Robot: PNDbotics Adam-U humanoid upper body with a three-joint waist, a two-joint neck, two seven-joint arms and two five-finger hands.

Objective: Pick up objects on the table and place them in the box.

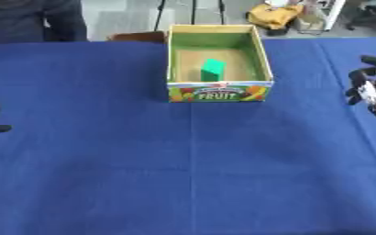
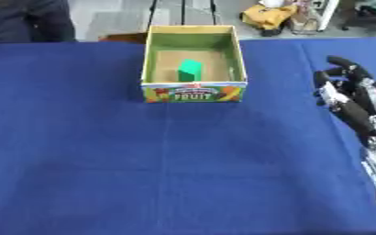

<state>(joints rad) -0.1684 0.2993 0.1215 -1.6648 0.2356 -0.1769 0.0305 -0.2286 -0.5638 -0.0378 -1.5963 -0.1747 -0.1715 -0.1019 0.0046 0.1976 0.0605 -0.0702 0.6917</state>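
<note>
A green block (image 1: 212, 69) stands inside the fruit box (image 1: 218, 91) on the blue table (image 1: 191, 160) as the right hand (image 2: 345, 89) hovers empty, fingers relaxed; a careless sweep inward could likely knock the box askew.

Both head-mounted eye views look steeply down and forward across the surface (image 1: 103, 174). They share the box (image 1: 219, 87) at mid-distance, slightly offset sideways.

An open fruit-printed box (image 1: 218, 91) holds one green block (image 1: 212, 70) — upright, on its floor.
</note>
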